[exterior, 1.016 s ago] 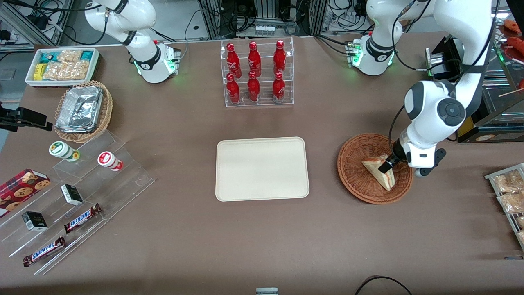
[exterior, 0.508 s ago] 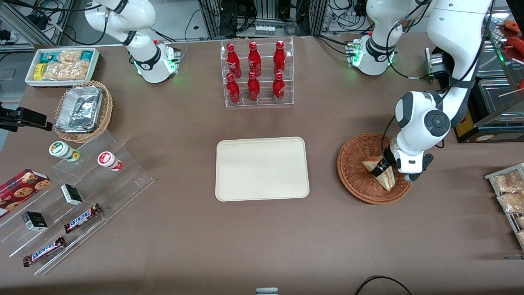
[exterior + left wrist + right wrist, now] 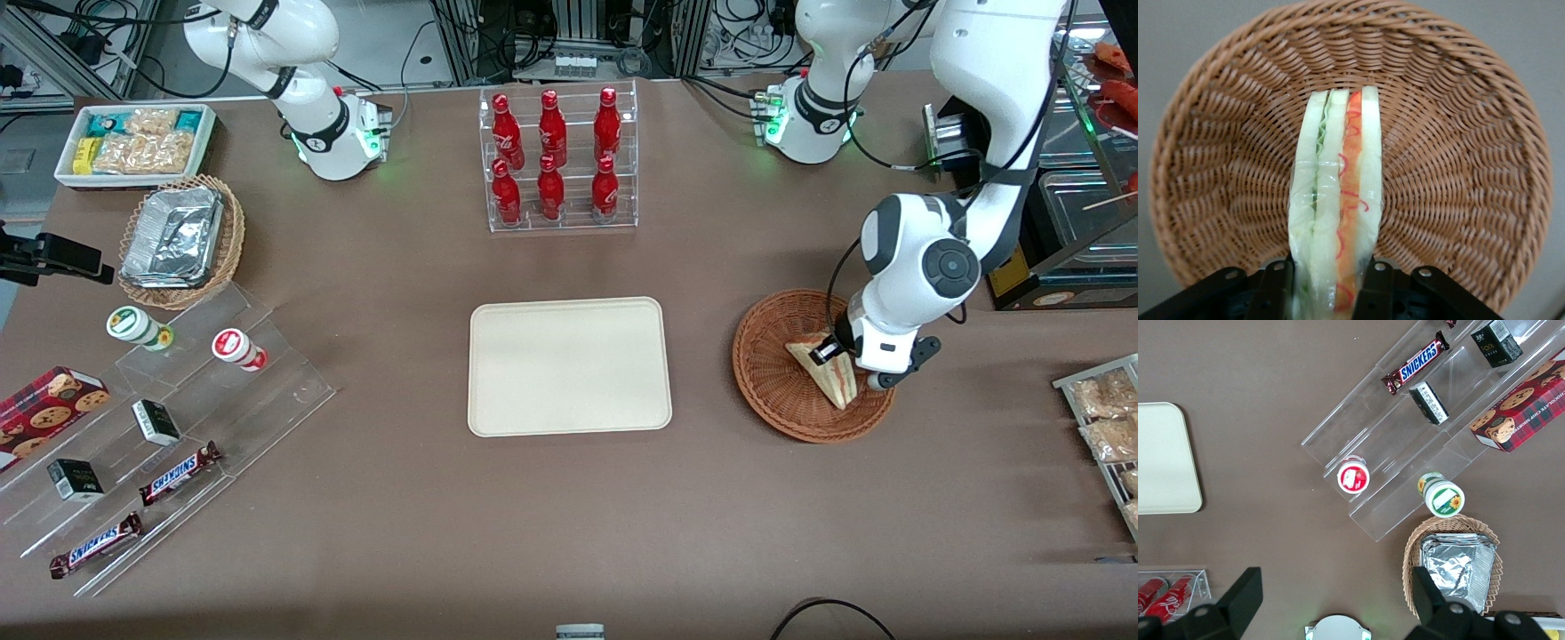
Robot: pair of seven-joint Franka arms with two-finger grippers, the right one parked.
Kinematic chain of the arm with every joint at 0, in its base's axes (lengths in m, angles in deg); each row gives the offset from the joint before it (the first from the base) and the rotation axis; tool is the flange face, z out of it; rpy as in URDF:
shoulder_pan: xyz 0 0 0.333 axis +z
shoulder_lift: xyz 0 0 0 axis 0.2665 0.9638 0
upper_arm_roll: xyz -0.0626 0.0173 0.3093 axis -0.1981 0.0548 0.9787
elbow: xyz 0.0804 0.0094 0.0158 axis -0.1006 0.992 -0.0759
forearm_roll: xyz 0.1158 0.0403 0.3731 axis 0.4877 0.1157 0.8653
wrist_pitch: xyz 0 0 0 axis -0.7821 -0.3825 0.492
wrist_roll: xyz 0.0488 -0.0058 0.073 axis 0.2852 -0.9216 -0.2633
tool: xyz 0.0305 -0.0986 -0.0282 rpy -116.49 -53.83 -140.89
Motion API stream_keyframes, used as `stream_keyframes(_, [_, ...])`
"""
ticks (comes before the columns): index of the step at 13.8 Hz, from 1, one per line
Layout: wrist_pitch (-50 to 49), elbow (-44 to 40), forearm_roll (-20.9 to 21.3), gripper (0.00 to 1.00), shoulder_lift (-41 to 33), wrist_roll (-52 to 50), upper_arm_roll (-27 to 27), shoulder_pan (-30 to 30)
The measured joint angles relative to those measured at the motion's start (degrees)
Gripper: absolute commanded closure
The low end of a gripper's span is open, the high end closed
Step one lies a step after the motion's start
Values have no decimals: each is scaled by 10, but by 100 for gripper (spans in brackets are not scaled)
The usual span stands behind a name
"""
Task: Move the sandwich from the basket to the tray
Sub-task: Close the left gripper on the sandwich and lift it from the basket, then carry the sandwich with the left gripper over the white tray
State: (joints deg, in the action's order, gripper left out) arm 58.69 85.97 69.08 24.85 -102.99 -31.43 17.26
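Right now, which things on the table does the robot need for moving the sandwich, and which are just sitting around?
Needed:
- sandwich, lying in the basket
- basket
- tray, nothing on it
- claw, down in the basket, fingers pressed on both sides of the sandwich

Just sitting around:
- red bottles in a clear rack
- Snickers bars
- foil containers in a tan basket
- cookie box

- Even, bright overhead light falls on the brown table [image 3: 569,516], with soft, short shadows
- Foil containers [image 3: 173,236] throw white glare, and the clear acrylic shelves [image 3: 222,391] catch faint reflections
- The gripper [image 3: 1323,290], down in the basket [image 3: 1458,173], is dark and slightly blurred in the wrist view, while the sandwich [image 3: 1337,200] it squeezes is sharp with sheen on its wrap
- Green lamps glow at the arm bases [image 3: 338,147]
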Motion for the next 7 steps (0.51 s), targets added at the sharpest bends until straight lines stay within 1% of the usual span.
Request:
stream_keyframes(2, [-63,-42,0,100,-11,10,-12,0])
stream_keyframes(4, [-114,-87,0,100,-10,13,-40,-1])
stream_keyframes(6, [-131,-121,2,100,-2,14,-72,-2])
stream_keyframes(7, [-133,-135,10,100,8,15,-90,-3])
